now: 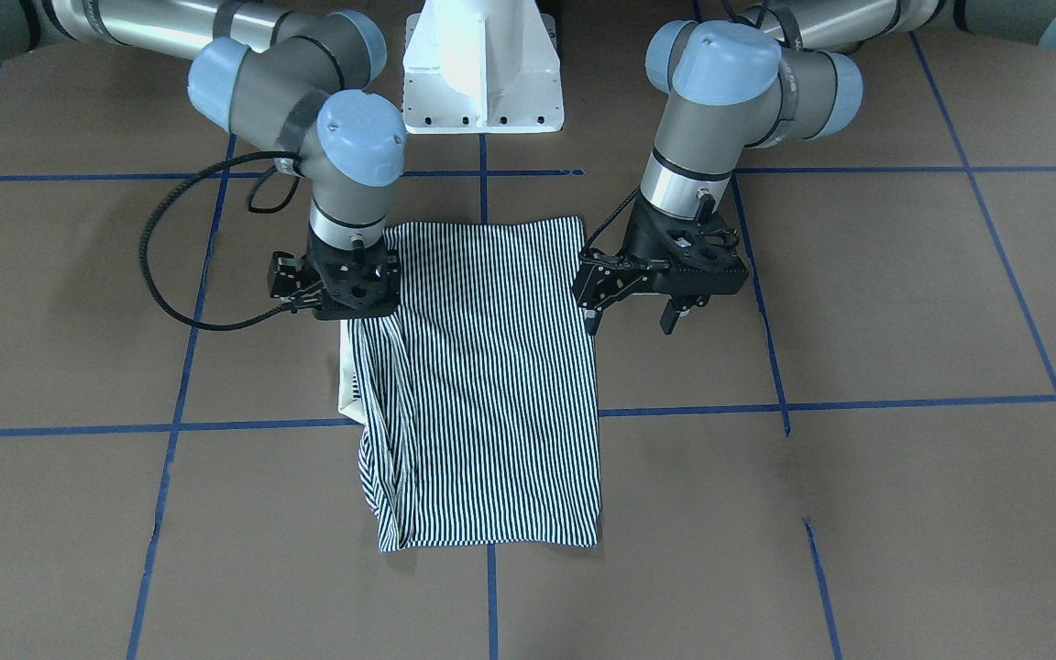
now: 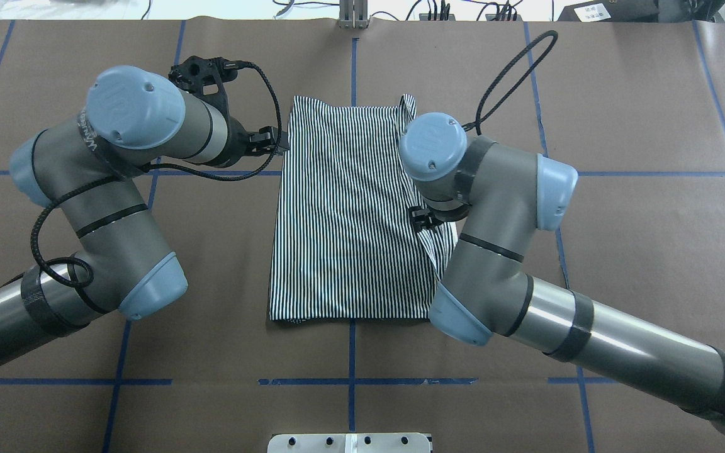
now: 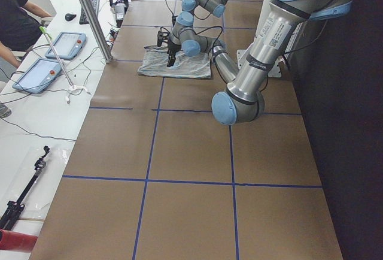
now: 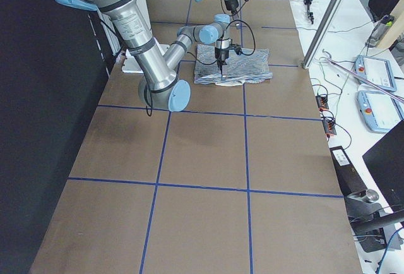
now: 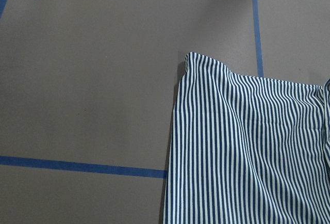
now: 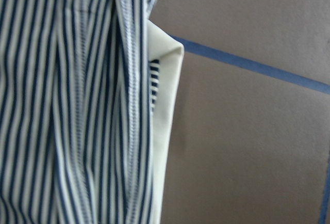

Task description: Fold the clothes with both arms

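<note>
Front-facing view: striped shirt point(image 1: 491, 385) at middle of table point(image 1: 858, 513), long axis running away from robot. Right gripper point(image 1: 349, 301) over its edge by the collar point(image 1: 346, 390), jaws hidden, state unclear. Left gripper point(image 1: 633, 319), jaws apart, just beside the opposite edge.

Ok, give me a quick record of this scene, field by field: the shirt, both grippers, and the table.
garment: striped polo shirt, folded into a long rectangle, lying flat
detail: cream collar peeks out at the long edge on the right arm's side
left arm: left gripper looks open at the opposite long edge, nothing seen between its fingers
right arm: right gripper points down over the collar-side edge; open or shut cannot be told
surface: table, brown with a blue tape grid
</note>
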Available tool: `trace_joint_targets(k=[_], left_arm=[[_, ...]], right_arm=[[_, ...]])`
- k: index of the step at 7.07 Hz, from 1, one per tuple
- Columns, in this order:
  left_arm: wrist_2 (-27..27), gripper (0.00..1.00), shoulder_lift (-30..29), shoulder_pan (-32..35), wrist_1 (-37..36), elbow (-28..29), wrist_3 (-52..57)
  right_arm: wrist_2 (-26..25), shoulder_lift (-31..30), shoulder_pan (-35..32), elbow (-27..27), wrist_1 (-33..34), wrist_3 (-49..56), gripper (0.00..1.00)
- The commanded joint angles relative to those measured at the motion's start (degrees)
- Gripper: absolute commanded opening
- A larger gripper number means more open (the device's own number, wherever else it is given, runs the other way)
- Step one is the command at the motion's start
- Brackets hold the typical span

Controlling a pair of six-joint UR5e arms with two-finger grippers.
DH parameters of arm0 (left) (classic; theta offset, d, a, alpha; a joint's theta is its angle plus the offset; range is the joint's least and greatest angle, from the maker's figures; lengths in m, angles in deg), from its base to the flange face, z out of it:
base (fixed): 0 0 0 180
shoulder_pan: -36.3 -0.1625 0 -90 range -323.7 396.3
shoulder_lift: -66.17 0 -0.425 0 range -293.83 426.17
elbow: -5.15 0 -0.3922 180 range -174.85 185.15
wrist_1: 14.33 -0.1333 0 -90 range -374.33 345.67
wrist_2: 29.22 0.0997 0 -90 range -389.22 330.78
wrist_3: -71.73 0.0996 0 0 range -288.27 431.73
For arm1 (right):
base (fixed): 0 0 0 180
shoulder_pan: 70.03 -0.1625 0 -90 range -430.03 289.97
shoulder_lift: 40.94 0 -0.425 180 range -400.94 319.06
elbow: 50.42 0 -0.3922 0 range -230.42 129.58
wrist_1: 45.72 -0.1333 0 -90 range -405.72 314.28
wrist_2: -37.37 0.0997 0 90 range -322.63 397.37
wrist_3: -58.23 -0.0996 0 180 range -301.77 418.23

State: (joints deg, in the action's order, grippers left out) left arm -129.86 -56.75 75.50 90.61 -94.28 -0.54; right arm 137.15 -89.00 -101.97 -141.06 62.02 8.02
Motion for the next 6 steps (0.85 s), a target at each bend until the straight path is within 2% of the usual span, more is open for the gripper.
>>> trace_joint_targets(k=[1,6], left_arm=[[0.0,1.00,0.2,0.1,0.0,0.1,0.0],[0.0,1.00,0.1,0.1,0.1,0.1,0.0]], right_arm=[[-0.4,3.8,1.3,7.9,-4.1,-0.3,1.00],[0.0,2.3,2.1,8.2,-3.3,0.2,1.00]])
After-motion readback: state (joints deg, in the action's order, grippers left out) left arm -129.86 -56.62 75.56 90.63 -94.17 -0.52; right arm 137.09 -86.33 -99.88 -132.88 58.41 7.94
